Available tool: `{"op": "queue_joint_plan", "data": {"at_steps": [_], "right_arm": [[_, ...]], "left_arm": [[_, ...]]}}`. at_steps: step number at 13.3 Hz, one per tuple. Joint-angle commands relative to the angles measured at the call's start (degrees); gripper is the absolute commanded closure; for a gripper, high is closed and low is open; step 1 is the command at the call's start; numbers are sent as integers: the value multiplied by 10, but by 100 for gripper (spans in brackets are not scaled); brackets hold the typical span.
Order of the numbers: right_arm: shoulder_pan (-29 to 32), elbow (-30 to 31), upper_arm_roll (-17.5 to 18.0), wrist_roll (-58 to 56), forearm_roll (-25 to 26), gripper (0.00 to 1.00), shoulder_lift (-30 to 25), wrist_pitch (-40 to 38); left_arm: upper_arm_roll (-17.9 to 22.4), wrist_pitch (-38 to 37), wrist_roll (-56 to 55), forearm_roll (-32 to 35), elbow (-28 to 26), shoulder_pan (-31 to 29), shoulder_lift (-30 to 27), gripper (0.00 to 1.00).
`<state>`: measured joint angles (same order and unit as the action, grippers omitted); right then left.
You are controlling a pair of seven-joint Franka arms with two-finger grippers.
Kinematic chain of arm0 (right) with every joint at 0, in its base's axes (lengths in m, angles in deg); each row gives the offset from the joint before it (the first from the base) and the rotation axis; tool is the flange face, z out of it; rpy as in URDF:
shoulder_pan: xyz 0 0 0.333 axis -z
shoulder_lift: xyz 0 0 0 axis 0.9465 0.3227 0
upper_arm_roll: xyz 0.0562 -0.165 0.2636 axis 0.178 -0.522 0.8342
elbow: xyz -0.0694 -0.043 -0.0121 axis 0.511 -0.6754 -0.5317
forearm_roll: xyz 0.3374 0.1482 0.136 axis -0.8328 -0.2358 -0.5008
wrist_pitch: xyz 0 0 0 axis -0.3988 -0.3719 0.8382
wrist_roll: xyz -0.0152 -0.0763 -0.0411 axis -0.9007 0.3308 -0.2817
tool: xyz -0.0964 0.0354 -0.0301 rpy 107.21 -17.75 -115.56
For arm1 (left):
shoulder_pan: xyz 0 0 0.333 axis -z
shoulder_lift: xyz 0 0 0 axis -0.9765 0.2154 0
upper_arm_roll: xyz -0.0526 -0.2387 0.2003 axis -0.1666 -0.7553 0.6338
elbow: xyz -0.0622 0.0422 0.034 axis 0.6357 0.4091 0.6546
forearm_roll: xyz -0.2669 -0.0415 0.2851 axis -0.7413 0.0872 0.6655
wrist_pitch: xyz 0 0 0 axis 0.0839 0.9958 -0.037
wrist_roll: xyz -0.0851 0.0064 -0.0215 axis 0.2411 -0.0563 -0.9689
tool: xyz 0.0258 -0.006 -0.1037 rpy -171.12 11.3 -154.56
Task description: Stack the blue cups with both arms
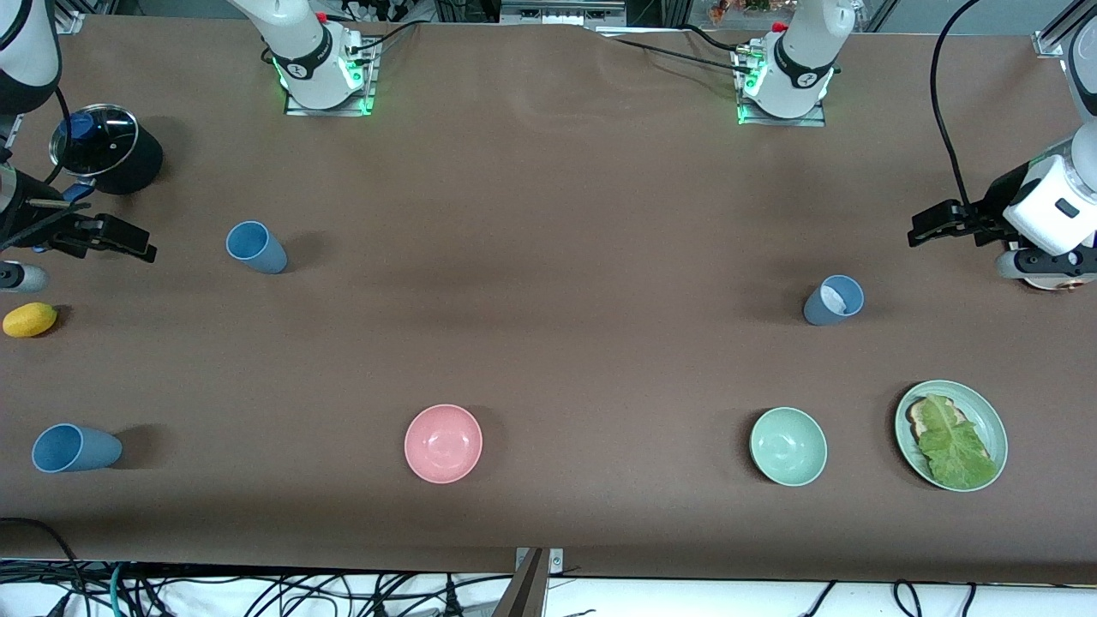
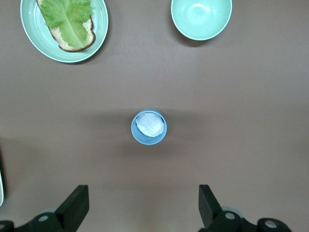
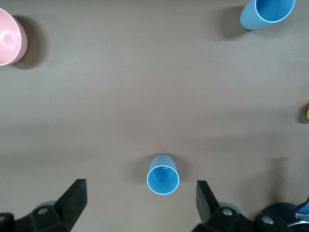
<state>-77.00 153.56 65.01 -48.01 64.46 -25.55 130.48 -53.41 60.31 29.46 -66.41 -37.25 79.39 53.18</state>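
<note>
Three blue cups stand upright on the brown table. One blue cup (image 1: 255, 247) (image 3: 162, 175) stands toward the right arm's end. A second blue cup (image 1: 75, 447) (image 3: 268, 12) stands nearer the front camera at that end. A greyer blue cup (image 1: 833, 300) (image 2: 149, 126) with something white inside stands toward the left arm's end. My right gripper (image 1: 128, 242) (image 3: 140, 203) is open and empty, up over the table beside the first cup. My left gripper (image 1: 924, 231) (image 2: 142, 208) is open and empty, up over the table beside the greyer cup.
A black pot with a glass lid (image 1: 104, 147) and a yellow lemon (image 1: 30, 319) sit at the right arm's end. A pink bowl (image 1: 443, 443), a pale green bowl (image 1: 788, 446) and a green plate (image 1: 990, 420) with bread and lettuce sit near the front edge.
</note>
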Motion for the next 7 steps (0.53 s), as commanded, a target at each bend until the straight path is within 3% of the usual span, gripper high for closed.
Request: {"op": "queue_joint_plan", "data": {"at_steps": [1, 7], "right_arm": [[4, -12, 4, -1, 3, 0, 5, -12], [4, 37, 4, 0, 3, 0, 7, 9]], "left_arm": [[3, -2, 11, 7, -4, 1, -3, 0], [3, -3, 11, 7, -5, 1, -1, 0]]}}
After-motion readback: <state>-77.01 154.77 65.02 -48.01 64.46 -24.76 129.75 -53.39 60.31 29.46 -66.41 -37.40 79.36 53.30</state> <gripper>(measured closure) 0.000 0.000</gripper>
